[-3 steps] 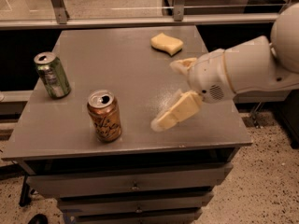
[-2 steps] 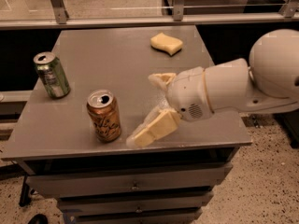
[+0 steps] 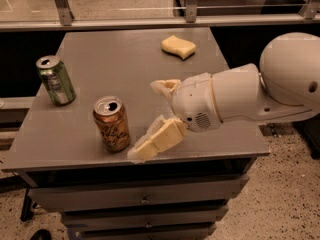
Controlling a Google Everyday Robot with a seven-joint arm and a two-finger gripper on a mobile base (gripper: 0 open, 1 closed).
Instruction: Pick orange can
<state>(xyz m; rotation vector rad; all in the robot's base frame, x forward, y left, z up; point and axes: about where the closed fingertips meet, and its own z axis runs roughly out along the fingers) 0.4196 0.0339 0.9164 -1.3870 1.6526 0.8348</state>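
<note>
Since a second ago the white arm (image 3: 250,94) has swung left across the table, bringing the gripper (image 3: 148,120) from the right side up close to the orange can (image 3: 111,124). The grey table (image 3: 115,54) tops a chest of drawers (image 3: 145,200). The gripper hangs just right of the can with its fingers spread wide. The lower finger (image 3: 156,141) is near the can's base but apart from it, with only bare tabletop between them. The orange can stands upright near the front edge. A green can (image 3: 55,80) stands upright behind it to the left, well apart. A yellow sponge (image 3: 178,46) lies toward the far edge.
</note>
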